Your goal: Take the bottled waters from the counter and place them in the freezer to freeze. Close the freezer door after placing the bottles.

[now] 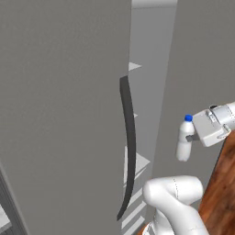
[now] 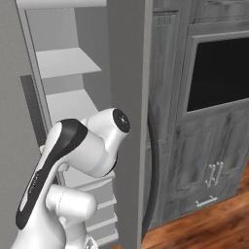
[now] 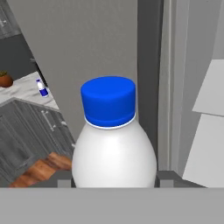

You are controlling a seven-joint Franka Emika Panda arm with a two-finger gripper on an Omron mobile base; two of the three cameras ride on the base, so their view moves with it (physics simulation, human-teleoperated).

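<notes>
The gripper (image 1: 195, 136), jaws clamped on the taller bottle (image 1: 184, 143), holds it upright at three o'clock of the neighbouring door's (image 1: 64, 114) handle (image 1: 130, 142), where swinging toward the shelves (image 2: 65, 61) could knock it against the door edge.

The freezer door (image 1: 59, 114) stands wide open, the neighbouring door's dark handle (image 1: 129, 147) edging the gap. Through that gap, white shelves (image 2: 65, 61) show open room above them. The door's edge (image 3: 148, 78) is clear of the held bottle (image 1: 184, 144).

No readable text, labels or numbers on bottle (image 3: 113, 144), freezer door (image 1: 64, 114) or cabinets (image 2: 204, 146).
</notes>
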